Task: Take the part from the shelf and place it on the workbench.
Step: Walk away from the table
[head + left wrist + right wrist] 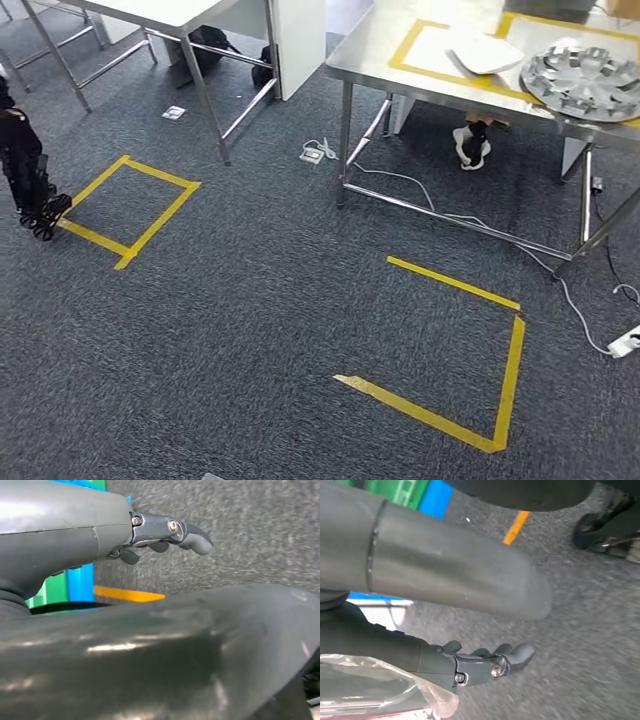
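- Neither hand carries anything. The left hand [170, 532] and the right hand [486, 662] both hang over the grey carpet [264, 300], on the near side of the workbench [377, 50].
- A yellow tape outline [453, 285] marks the carpet just in front of the workbench.
- The part [585, 80], a silver spoked disc, lies flat on the workbench top toward its right end. It sits inside a yellow taped frame, beside a white tray [483, 52].
- Judged from this, the placing looks done, since the part rests on the workbench and both hands are free. If that disc is a previous piece, the whole fetch from the shelf is left. The pictures do not settle which.
- Left hand: the fingers stretch out nearly straight and close together, with the thumb apart from them, and they grasp nothing.
- Right hand: the pose is the same, with fingers extended, lightly bent at the tips and closed on nothing. A clear plastic film [395, 680] shows near its wrist, and what it belongs to cannot be told.
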`<state>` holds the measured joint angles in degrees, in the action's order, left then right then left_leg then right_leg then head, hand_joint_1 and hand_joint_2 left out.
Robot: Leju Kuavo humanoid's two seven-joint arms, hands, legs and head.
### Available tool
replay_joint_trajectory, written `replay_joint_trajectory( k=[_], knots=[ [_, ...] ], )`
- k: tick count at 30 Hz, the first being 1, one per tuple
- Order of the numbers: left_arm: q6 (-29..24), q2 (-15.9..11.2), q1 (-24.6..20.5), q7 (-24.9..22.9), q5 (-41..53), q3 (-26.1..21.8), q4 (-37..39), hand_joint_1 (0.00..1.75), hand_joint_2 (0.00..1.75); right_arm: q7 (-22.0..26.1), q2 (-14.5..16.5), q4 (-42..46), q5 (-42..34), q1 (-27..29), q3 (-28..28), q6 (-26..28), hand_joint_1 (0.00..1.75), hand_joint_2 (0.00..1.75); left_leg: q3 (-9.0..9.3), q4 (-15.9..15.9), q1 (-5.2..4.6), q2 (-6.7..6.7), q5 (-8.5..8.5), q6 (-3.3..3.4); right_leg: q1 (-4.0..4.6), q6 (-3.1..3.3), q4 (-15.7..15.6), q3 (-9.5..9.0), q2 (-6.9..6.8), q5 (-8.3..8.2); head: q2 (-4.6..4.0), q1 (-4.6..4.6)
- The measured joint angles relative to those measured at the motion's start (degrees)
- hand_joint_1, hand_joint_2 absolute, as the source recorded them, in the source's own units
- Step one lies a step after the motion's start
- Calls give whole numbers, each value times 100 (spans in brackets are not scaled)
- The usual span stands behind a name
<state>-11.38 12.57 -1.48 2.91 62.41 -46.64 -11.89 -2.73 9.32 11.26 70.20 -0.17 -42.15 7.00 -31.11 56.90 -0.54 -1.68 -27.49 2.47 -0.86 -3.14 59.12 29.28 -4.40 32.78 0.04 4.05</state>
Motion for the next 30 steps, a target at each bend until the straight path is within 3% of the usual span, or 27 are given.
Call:
replay_joint_trajectory(
  k=[1,3,4,5,7,8,10,11,13,15,17,19,20,21,22,23,25,26,28,30],
  knots=[
    [-1,4,-6,-1,2,-3,0,0,0,1,-2,0,7,5,1,-14,0,0,-10,-6,8,72,18,28,-8,-15,348,172,214,194,0,-14],
    [-2,9,-22,-3,4,-7,0,0,0,1,-7,-2,14,24,1,-50,0,0,-40,-4,-1,234,39,60,-3,-11,1176,591,405,529,0,-23],
    [-4,10,-19,-4,4,-9,0,0,0,4,-10,-3,15,32,2,-74,0,0,-45,-2,-8,321,44,66,1,0,1398,722,426,548,0,-23],
    [-5,10,-13,-8,5,-12,0,0,0,9,-13,-4,16,38,3,-92,0,0,-44,0,-14,408,48,67,5,14,1401,751,437,453,0,-22],
    [-7,10,-5,-14,8,-17,0,0,0,21,-15,-4,20,39,6,-113,0,0,-32,6,-17,582,54,61,9,60,754,494,561,5,0,-23],
    [-7,13,-11,-15,12,-18,0,0,0,25,-16,-5,25,36,10,-113,0,0,-36,18,-24,659,53,47,2,93,334,315,736,-179,0,-21],
    [-7,18,-30,-15,19,-19,0,0,0,30,-17,-6,46,31,26,-109,0,0,-72,39,-18,805,63,-1,-7,137,-206,71,1008,-340,0,-18],
    [-7,19,-34,-16,21,-20,0,0,0,32,-18,-7,61,26,37,-109,0,0,-102,46,-7,876,77,-39,-3,159,-271,34,1044,-324,0,-17],
    [-7,13,-24,-25,21,-27,0,0,0,37,-17,-7,93,17,52,-115,0,0,-152,56,10,962,95,-114,-2,206,-307,-7,888,-343,0,-19],
    [-7,6,-20,-33,21,-34,0,0,0,51,-15,-7,116,18,69,-124,0,0,-266,295,-3,714,-70,-180,-23,265,-357,-38,698,-369,0,23],
    [-5,2,-37,-35,21,-36,0,0,0,66,-14,-8,127,27,86,-135,0,0,-572,978,10,352,-453,-240,-23,298,-373,-55,487,-361,0,65],
    [-5,-2,-45,-35,20,-39,0,0,0,69,-15,-9,139,34,92,-143,0,0,-858,1615,55,237,-689,-295,-19,303,-369,-64,271,-338,0,67],
    [-5,-5,-38,-35,20,-42,0,0,0,70,-15,-9,149,31,97,-143,0,0,-864,1655,78,214,-644,-315,-19,296,-368,-73,177,-326,0,67],
    [-5,-10,-29,-35,19,-44,0,0,0,70,-15,-9,160,25,105,-143,0,0,-752,1458,97,185,-495,-327,-20,285,-368,-89,98,-314,0,68],
    [-5,-15,-22,-34,19,-46,0,0,0,71,-14,-9,171,18,117,-143,0,0,-539,1067,108,119,-284,-328,-22,269,-367,-115,23,-299,0,69],
    [-5,-19,-24,-34,19,-48,0,0,0,72,-14,-9,180,13,129,-143,0,0,-315,647,98,-23,-136,-314,-16,246,-367,-140,-43,-280,0,68],
    [-5,-21,-43,-32,19,-49,0,0,0,72,-15,-9,191,5,143,-143,0,0,-38,104,63,-219,-6,-249,10,181,-364,-155,-163,-233,0,61],
    [-5,-21,-48,-32,18,-49,0,0,0,72,-15,-9,195,-3,146,-143,0,0,-18,45,42,-251,-39,-210,20,145,-368,-161,-216,-214,0,56],
    [-5,-23,-39,-31,13,-51,0,0,0,73,-15,-9,205,-29,160,-141,0,0,-27,27,41,-110,-33,-138,10,74,-378,-211,-301,-180,0,54],
    [-5,-26,-35,-28,5,-55,0,0,0,84,-14,-9,213,-49,179,-139,0,0,-18,-7,62,22,0,-61,-11,16,-174,-165,-98,-14,0,27]
  ],
)
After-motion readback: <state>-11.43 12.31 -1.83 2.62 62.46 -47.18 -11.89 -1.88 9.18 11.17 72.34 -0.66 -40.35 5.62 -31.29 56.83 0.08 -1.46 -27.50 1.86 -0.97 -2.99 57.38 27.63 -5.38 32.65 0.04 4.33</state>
